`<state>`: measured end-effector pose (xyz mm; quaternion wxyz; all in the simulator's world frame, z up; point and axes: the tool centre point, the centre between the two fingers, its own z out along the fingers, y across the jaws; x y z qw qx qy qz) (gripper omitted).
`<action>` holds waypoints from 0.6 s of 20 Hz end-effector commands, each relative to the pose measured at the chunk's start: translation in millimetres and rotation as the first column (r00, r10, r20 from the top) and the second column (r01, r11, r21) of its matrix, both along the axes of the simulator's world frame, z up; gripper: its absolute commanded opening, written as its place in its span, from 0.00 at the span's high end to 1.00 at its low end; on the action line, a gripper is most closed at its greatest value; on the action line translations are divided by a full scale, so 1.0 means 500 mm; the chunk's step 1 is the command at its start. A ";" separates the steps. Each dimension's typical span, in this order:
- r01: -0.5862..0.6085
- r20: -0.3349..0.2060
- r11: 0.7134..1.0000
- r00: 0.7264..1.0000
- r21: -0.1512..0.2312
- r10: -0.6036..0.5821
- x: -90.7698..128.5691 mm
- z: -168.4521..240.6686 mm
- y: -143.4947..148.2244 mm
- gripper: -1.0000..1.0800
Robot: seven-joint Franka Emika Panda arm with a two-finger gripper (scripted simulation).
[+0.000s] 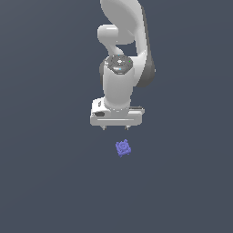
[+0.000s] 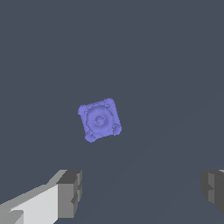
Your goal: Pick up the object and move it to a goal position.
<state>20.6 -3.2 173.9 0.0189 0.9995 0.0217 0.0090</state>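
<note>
We see the gripper (image 1: 115,128) with its fingers spread wide apart and nothing between them; it holds no load. The object (image 1: 123,147), a small blue-purple block with a ring mark on its visible face, lies on the grey tabletop (image 1: 50,182), apart from the fingertips and toward the exterior view's right of their midpoint. In the wrist view we find the object (image 2: 99,120) rotated slightly and clear of both fingers (image 2: 70,192).

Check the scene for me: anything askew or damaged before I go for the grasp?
Nothing damaged. The blue block lies turned at an angle to the open end effector, whose fingers are clear of it, so the grasp may need a wrist turn.
</note>
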 end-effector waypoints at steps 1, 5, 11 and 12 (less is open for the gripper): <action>-0.030 -0.004 1.000 1.000 0.002 0.030 0.009 -0.019 0.009 0.04; -0.098 -0.010 0.995 0.995 0.010 0.098 0.029 -0.062 0.029 0.04; -0.195 -0.017 0.980 0.981 0.026 0.196 0.055 -0.128 0.060 0.04; -0.206 -0.017 0.978 0.978 0.028 0.207 0.058 -0.136 0.063 0.04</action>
